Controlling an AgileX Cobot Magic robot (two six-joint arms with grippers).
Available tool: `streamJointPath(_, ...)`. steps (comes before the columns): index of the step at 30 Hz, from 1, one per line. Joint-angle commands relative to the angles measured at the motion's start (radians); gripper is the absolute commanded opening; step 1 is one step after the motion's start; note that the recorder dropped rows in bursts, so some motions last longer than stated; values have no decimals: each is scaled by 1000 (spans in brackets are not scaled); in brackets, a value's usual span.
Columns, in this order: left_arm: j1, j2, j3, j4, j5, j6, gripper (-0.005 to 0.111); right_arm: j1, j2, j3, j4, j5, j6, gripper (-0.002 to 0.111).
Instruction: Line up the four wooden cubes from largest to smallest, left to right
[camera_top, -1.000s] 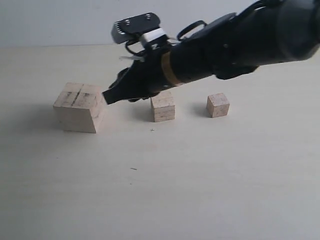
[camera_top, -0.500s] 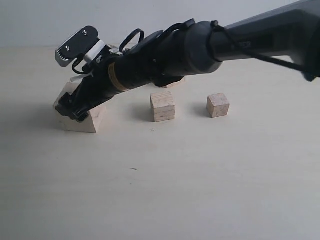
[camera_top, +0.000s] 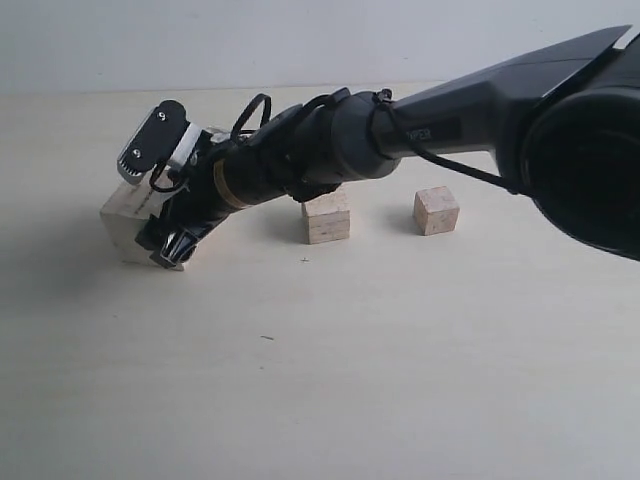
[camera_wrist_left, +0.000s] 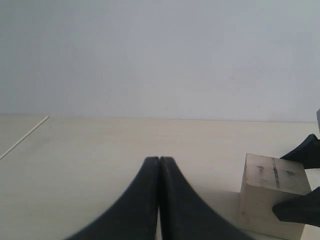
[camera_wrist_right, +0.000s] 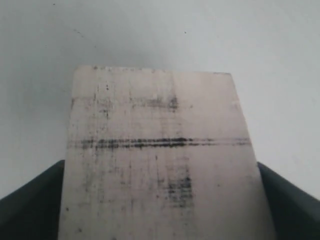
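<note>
The largest cube (camera_top: 122, 222), with dark pencil lines on top, stands at the left of the table. My right gripper (camera_top: 163, 238) reaches across from the right and is closing on it, one finger on each side; its camera shows the lined top (camera_wrist_right: 155, 150) filling the space between the fingers (camera_wrist_right: 30, 200). A mid-sized cube (camera_top: 327, 218) sits near the middle and the smallest cube (camera_top: 436, 211) to its right. The fourth cube is hidden behind the arm. My left gripper (camera_wrist_left: 159, 160) is shut on nothing and sees the largest cube (camera_wrist_left: 270, 195) to one side.
The right arm (camera_top: 430, 130) stretches low across the back of the table, above the mid-sized cube. Pale tabletop (camera_top: 320, 380) spreads in front of the cubes. A plain wall stands behind.
The right arm swung left from above the mid-sized cube, came down over the largest cube and began to close round it. That cube shifted slightly left.
</note>
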Motion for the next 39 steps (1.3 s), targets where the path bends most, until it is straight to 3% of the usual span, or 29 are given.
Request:
streamJointPath(1,2,-7,0,-6,-1,-1,3,-2,-25,-10,1,-7,-80,22)
streamJointPath(2,2,-7,0,-6,-1,-1,3,-2,-34,-10,1,-5,-80,6)
streamJointPath(3,2,-7,0,-6,-1,-1,3,-2,-43,-10,1,-5,-74,1)
streamJointPath(9,2,-7,0,-6,-1,-1,3,-15,-190,-10,1,-89,-62,0)
streamJointPath(16,2,-7,0,-6,-1,-1,3,-156,-286,-8,1,-564,-59,0)
streamJointPath(27,2,-7,0,-6,-1,-1,3,-166,-48,30,1,-526,-149,0)
streamJointPath(39,2,-7,0,-6,-1,-1,3,-154,-3,30,1,-487,-148,0)
